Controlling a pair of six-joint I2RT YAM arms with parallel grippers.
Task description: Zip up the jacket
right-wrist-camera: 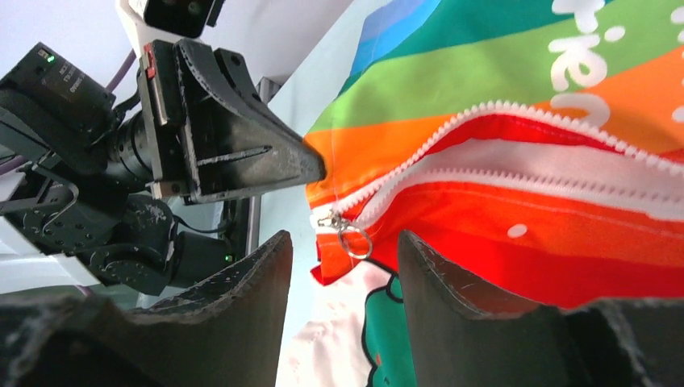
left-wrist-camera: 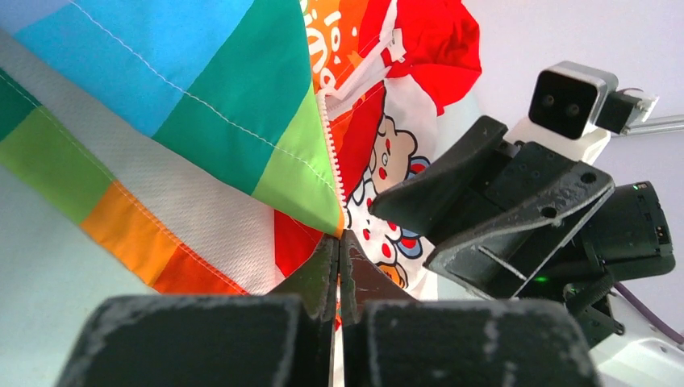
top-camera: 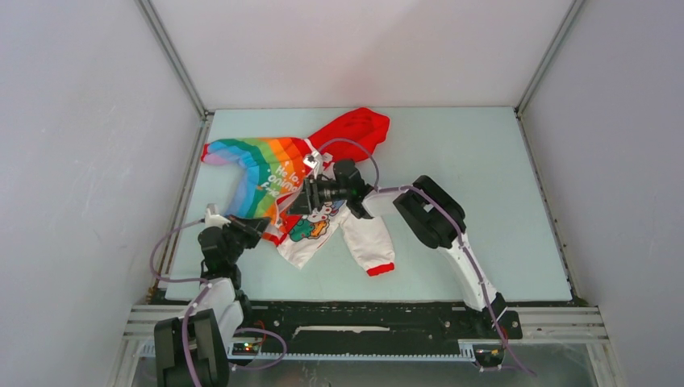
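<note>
Your left end effector (left-wrist-camera: 339, 246) pinches the jacket (left-wrist-camera: 202, 121) hem; close the open right end effector (right-wrist-camera: 343, 251) squarely on the pull (right-wrist-camera: 356, 240).

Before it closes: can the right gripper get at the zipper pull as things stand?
Probably yes: the right gripper is open and the zipper pull hangs uncovered, in line with its gap.

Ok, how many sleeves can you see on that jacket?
2 on the jacket: the rainbow-striped sleeve stretches out to the far left, and the white sleeve, ending in a red cuff, points toward the near side on the right. Only the rainbow one shows fully.
</note>
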